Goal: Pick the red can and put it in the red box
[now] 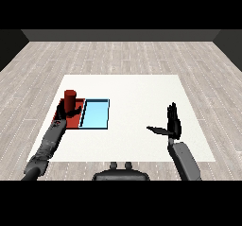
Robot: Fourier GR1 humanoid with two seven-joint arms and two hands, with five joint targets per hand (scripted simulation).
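- Left hand (63, 113) curls round the red can (70, 98), which stands upright over the red tray (74, 121).
- Right hand (173, 124) is open, fingers straight.
- No writing is readable on the can.

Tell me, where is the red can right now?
The red can stands upright on the red tray at the table's left side, beside the light blue tray, with the left hand curled round it.

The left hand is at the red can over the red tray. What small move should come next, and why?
Probably the black left hand should uncurl and let go. The red cylindrical can stands upright over the flat red tray, beside the light blue tray, and looks already set down, though contact cannot be confirmed. The right hand is open and far off.
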